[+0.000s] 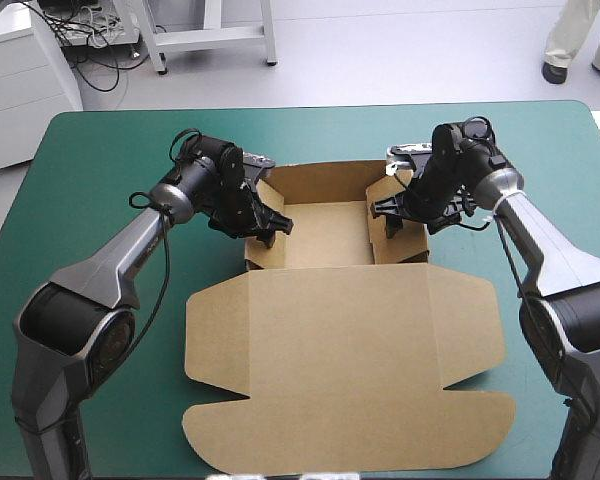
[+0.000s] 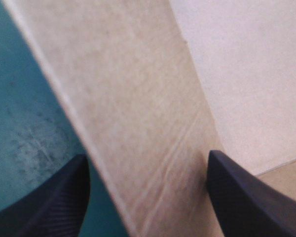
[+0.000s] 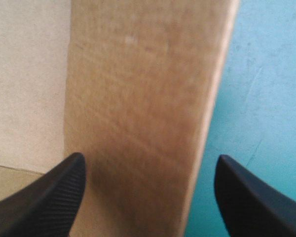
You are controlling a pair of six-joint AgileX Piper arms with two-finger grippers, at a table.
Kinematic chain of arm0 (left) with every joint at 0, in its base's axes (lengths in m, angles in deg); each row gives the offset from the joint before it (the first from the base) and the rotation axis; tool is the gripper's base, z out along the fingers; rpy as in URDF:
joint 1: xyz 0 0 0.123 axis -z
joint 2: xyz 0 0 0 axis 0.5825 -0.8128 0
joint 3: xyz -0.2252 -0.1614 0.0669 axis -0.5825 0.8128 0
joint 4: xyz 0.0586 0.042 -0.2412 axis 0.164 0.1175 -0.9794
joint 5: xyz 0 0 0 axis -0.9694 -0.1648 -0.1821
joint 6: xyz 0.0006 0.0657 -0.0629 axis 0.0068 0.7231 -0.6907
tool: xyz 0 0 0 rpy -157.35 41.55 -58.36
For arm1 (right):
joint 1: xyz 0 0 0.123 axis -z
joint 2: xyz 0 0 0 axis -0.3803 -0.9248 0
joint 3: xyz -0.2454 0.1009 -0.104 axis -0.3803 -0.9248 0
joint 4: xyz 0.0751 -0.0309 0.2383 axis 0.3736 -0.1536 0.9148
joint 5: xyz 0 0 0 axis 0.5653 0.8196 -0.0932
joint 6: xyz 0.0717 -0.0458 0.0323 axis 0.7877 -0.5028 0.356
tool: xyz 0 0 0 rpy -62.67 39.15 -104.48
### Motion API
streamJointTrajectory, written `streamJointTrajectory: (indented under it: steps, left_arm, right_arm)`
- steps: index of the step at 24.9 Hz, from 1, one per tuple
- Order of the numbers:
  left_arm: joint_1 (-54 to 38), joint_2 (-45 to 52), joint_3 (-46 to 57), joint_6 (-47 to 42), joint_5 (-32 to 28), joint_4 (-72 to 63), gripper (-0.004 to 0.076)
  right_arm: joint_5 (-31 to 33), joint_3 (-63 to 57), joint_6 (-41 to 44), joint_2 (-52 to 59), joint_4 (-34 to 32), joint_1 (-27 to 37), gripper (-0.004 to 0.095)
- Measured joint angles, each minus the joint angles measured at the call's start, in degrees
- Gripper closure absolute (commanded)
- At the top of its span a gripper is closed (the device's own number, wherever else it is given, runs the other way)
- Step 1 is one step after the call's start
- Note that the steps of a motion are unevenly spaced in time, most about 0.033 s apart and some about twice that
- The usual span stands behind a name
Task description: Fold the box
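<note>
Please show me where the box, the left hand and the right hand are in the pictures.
box (image 1: pixel 340 370), high view: on the flat lid panel.
left hand (image 2: pixel 147 155), left wrist view: midway between its two fingertips.
right hand (image 3: pixel 150 156), right wrist view: midway between its two fingertips.

The box (image 1: pixel 340 350) is plain brown, and the floor between its raised walls is a little paler. The surface (image 1: pixel 90 180) has a teal-green cover with faint pale speckles beside the left fingers (image 2: pixel 54 207). These and the right fingers (image 3: pixel 44 202) are black with a fine woven grain. The left arm (image 1: pixel 110 265) and the right arm (image 1: pixel 555 250) are grey with black joints.
</note>
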Motion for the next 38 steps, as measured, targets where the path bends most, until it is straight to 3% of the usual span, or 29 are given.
streamJointTrajectory:
  steps: [7,11,15,20,21,24,28,38]
  left_arm:
    - [-0.2,0.4,-4.5,0.0,0.5,0.1,0.0197]
    - [-0.2,1.7,-8.2,0.0,0.5,0.1,0.0248]
    - [-0.2,5.8,-11.6,0.0,0.9,0.6,0.0357]
    - [-0.2,14.9,-13.1,3.1,1.5,2.1,0.0631]
    - [-0.2,16.7,-13.1,3.9,1.7,2.1,0.0758]
    - [-0.2,24.8,-12.9,7.2,1.8,2.2,0.0755]
    - [-0.2,35.4,-5.0,9.3,1.8,2.9,0.0756]
    - [-0.2,57.4,31.8,9.7,1.8,6.9,0.0756]
  right_arm:
    - [0.1,0.5,-0.9,3.1,-0.6,0.0,0.0079]
    - [0.2,0.5,-1.4,5.8,-0.6,0.0,0.0079]
    - [0.3,0.5,-2.2,9.6,-1.1,0.0,0.0079]
    - [0.7,0.5,-3.6,14.9,-1.5,0.0,0.0079]
    - [0.7,0.5,-3.7,15.4,-1.5,0.0,0.0079]
    - [0.8,0.6,-3.7,16.4,-1.6,0.0,0.0079]
    - [0.8,0.6,-3.8,15.4,-1.6,0.0,0.0079]
    - [-1.3,0.6,-4.0,7.5,-1.6,0.0,0.0079]
